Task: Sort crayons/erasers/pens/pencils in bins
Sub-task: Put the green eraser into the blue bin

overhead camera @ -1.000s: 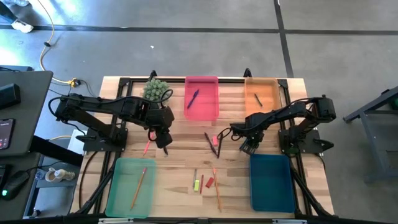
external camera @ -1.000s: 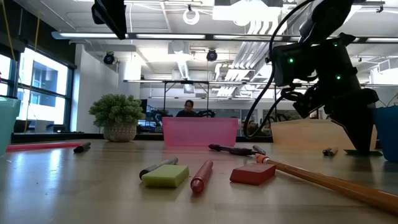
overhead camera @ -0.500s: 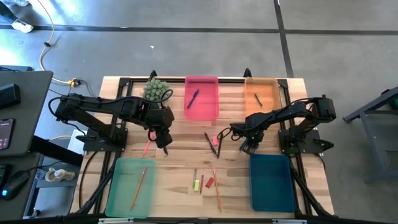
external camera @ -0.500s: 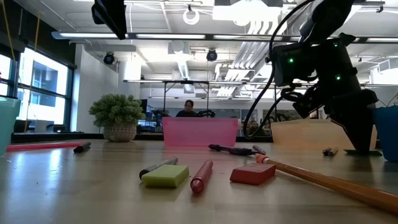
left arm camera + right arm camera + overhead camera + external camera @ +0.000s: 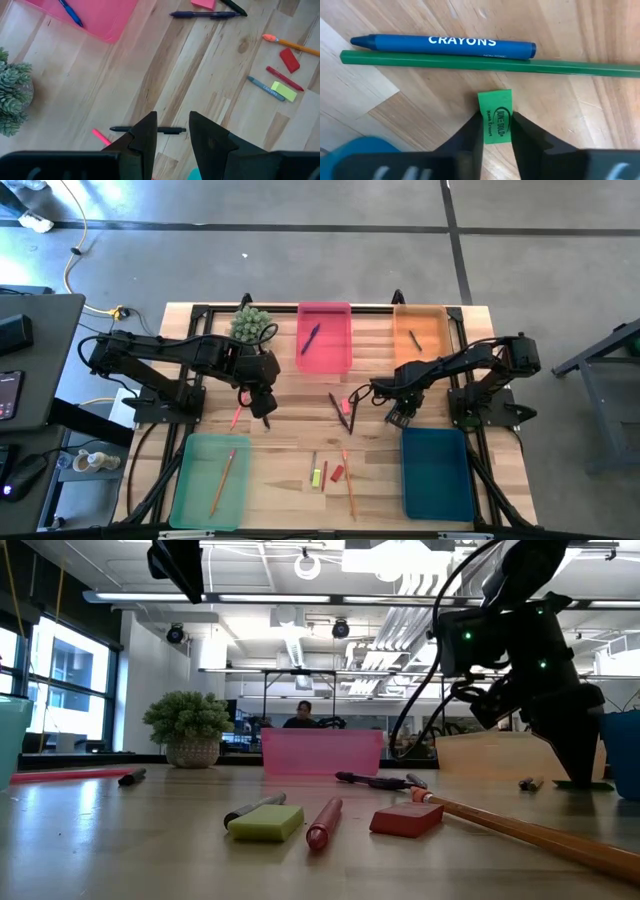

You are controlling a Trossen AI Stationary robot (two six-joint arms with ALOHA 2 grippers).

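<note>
My right gripper (image 5: 398,416) is low over the table beside the dark blue bin (image 5: 437,473) and is shut on a small green eraser (image 5: 496,116). A blue crayon (image 5: 445,44) and a long green pencil (image 5: 490,65) lie on the wood just beyond it. My left gripper (image 5: 262,408) is open above a black pen (image 5: 170,130) and a pink stick (image 5: 100,135), touching neither. The pink bin (image 5: 325,350) holds a blue pen (image 5: 311,337). The pale green bin (image 5: 200,490) holds an orange pencil (image 5: 222,480). The orange bin (image 5: 430,330) holds a dark stick. My right gripper pinches the green eraser by its two long sides (image 5: 495,131) between its two fingers, at the end nearer the wrist. The fingers come from above and point down. The eraser's far end sticks out past the fingertips. It is not lifted off the wood.
At the table's middle lie dark pens (image 5: 340,408) and a pink eraser (image 5: 346,403). Nearer the front lie a yellow-green eraser (image 5: 316,476), a red eraser (image 5: 337,473), a grey-blue crayon (image 5: 265,88) and an orange pencil (image 5: 348,480). A potted plant (image 5: 252,323) stands at the far left.
</note>
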